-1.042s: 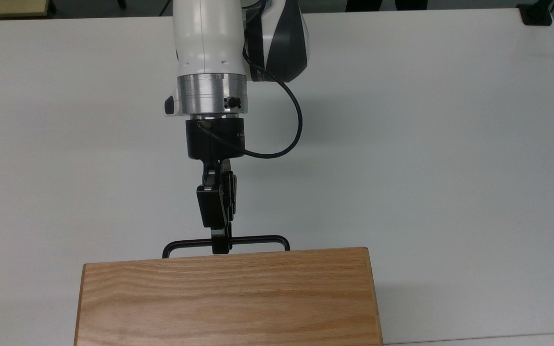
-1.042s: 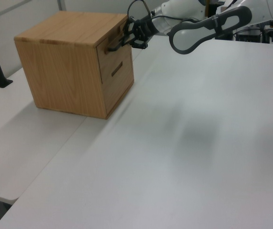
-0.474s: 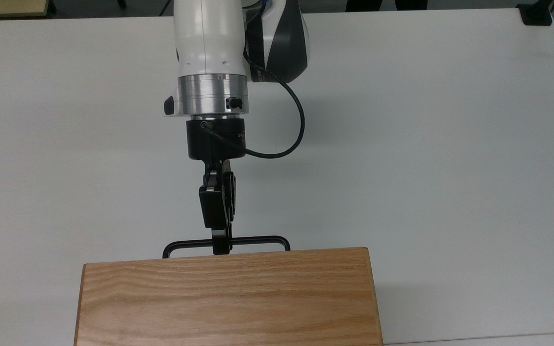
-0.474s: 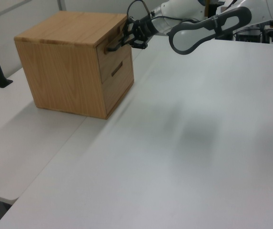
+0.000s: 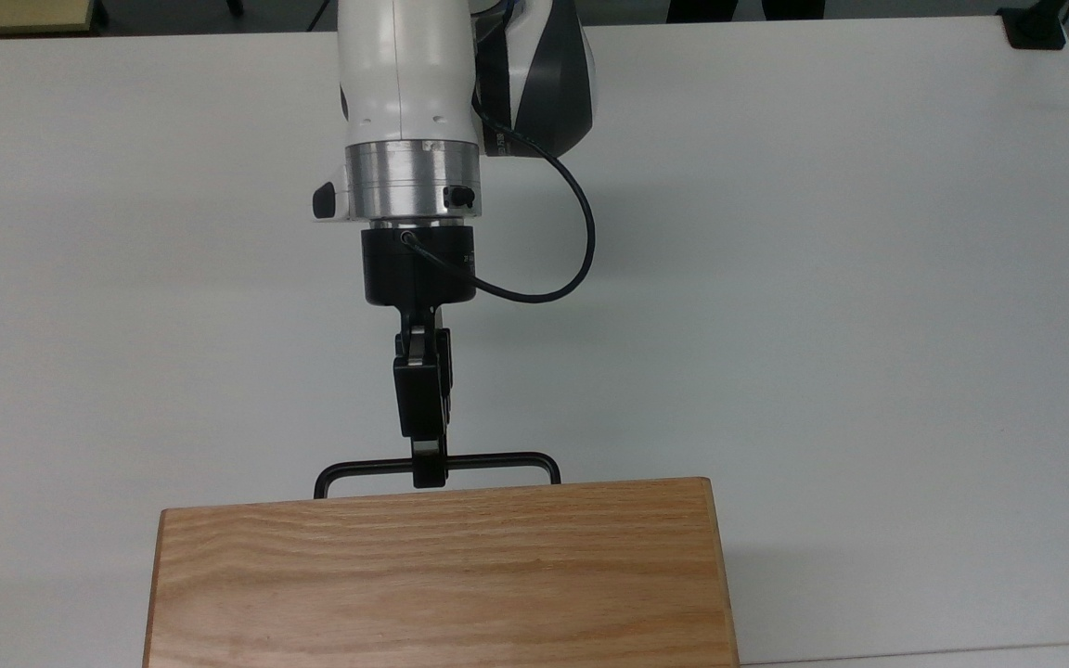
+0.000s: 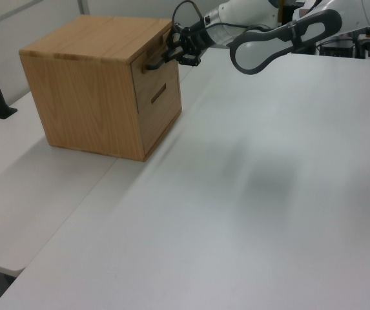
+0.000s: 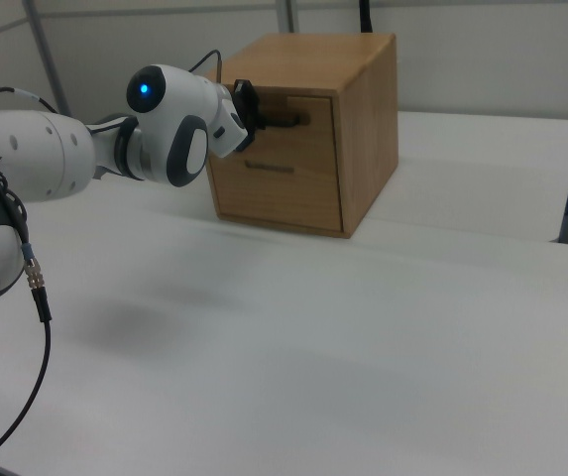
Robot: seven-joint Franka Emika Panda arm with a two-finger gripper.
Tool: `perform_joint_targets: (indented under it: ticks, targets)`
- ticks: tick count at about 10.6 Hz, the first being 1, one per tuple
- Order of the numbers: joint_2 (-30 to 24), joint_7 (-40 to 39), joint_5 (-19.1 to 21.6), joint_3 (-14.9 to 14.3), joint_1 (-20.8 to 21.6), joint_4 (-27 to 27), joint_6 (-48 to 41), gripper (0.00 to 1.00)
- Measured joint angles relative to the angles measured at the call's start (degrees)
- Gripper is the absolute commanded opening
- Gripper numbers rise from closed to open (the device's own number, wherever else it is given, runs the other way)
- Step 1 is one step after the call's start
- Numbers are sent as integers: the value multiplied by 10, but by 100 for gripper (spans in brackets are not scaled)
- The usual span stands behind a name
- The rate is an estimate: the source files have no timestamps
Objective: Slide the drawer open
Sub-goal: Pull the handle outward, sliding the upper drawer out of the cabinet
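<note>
We see the light oak-coloured wooden cabinet standing on the white table, at the bottom edge of the top view. In the left view the cabinet sits at the far left of the table, and in the right view it stands at the back, near the middle.

The light oak-coloured wooden drawer is the upper of two fronts on the cabinet's face, and we see it flush with the face, not slid out; in the right view the same drawer sits just under the cabinet's top. Its thin black metal U-shaped handle juts out from under the cabinet's top edge in the top view.

The black two-finger gripper of the white robot arm reaches straight toward the cabinet, and its tip lies across the middle of the handle bar. Its fingers look drawn close together over the bar, clamped on the handle. In the left view the gripper meets the handle at the drawer front. A black cable loops from the wrist to the top view's right.
</note>
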Motion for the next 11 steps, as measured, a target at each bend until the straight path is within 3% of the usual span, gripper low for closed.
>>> perform_joint_targets:
  ticks: [4,11]
  targets:
    - [-47,0,0,0,-1,-63,0,7]
    - [-258,0,1,-1,-7,-323,-23,9]
